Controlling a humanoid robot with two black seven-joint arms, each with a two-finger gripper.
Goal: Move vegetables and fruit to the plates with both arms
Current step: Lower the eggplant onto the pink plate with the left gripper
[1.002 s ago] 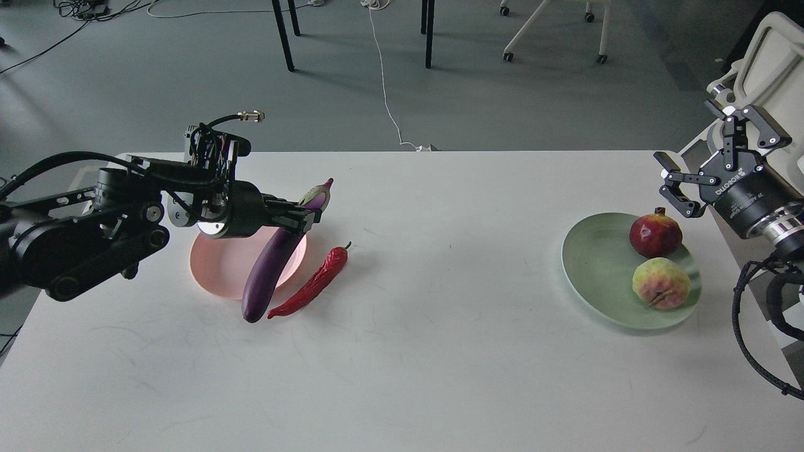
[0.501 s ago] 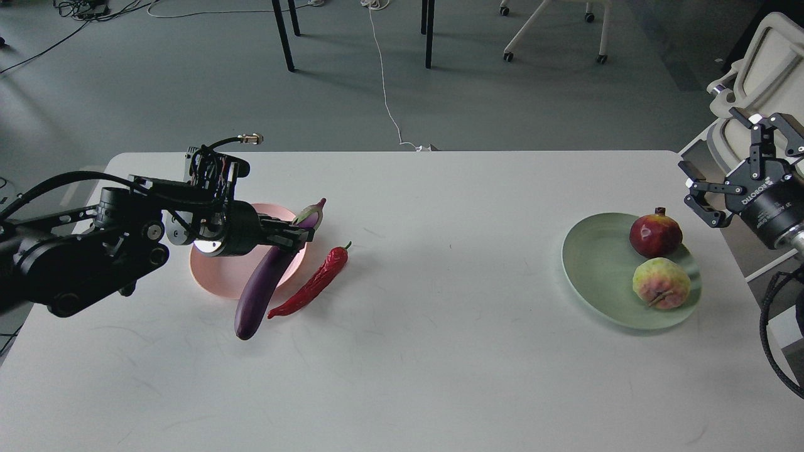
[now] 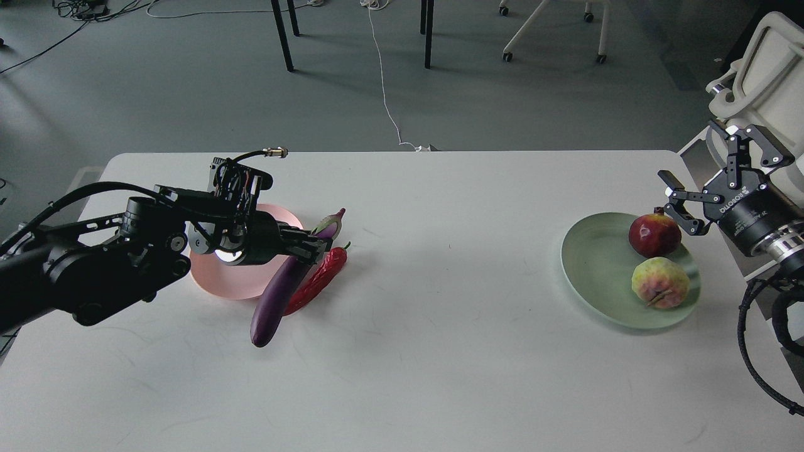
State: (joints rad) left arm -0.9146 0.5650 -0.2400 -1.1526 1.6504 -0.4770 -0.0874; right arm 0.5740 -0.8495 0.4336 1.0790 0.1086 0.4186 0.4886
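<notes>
My left gripper (image 3: 317,246) is shut on the upper part of the purple eggplant (image 3: 279,296), near its stem cap. The eggplant hangs tilted, its lower end near the table and in front of the red chilli pepper (image 3: 320,277), which lies on the table beside the pink plate (image 3: 220,284). The plate is partly hidden by my left arm. On the right, the pomegranate (image 3: 654,235) and the yellow-green fruit (image 3: 660,282) sit on the mint green plate (image 3: 593,267). My right gripper (image 3: 706,179) is open and empty, above the plate's far right edge.
The white table's far edge (image 3: 402,152) runs behind both plates. A white chair (image 3: 763,81) stands behind my right arm. Table legs, chair legs and a white cable lie on the grey floor beyond.
My left gripper moved right and slightly toward me with the eggplant, which now overlaps the chilli. My right gripper came back left and down toward the pomegranate.
</notes>
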